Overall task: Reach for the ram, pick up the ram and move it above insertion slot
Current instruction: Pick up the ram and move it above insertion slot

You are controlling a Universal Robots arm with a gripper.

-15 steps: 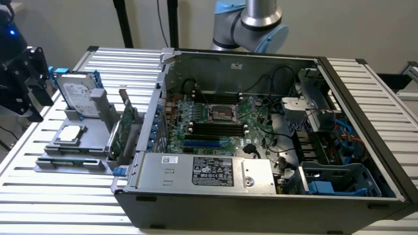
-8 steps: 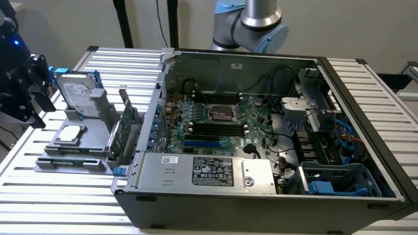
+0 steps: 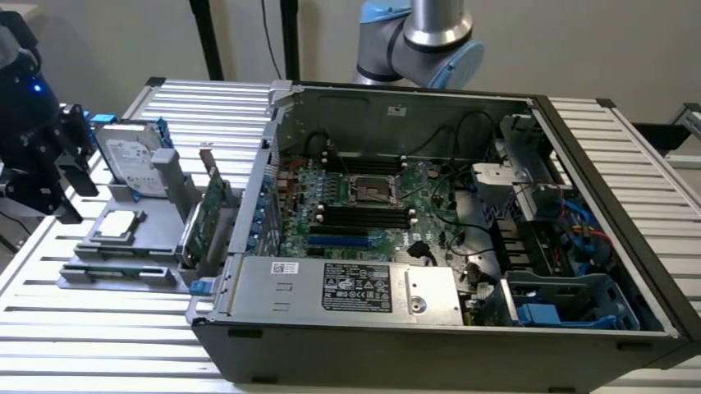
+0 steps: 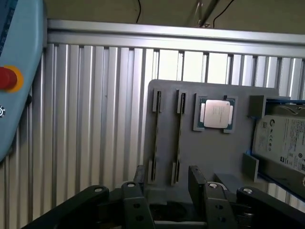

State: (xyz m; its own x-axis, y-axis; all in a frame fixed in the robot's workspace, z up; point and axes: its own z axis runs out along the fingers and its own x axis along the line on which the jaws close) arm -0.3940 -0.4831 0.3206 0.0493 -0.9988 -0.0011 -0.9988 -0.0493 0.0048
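The ram [image 4: 179, 138] stands on edge in a slot of the grey holder [image 4: 224, 157], a thin dark-green stick; a second similar stick [image 4: 156, 138] stands parallel beside it. My gripper [image 4: 167, 180] hovers over the holder's end, open, with nothing between its black fingers [image 4: 195, 177]. The sticks lie just beyond the fingertips, apart from them. In the exterior view the gripper [image 3: 61, 176] hangs at the far left, above the holder [image 3: 153, 238]. The black insertion slots [image 3: 362, 215] lie on the motherboard inside the open computer case [image 3: 438, 345].
On the holder also sit a CPU [image 4: 217, 114], a hard drive [image 4: 281, 143] and an upright expansion card [image 3: 208, 217]. A pale blue pendant with a red button [image 4: 7, 77] lies beside the ribbed metal table [image 4: 95, 119]. The case wall [image 3: 254, 197] stands between holder and motherboard.
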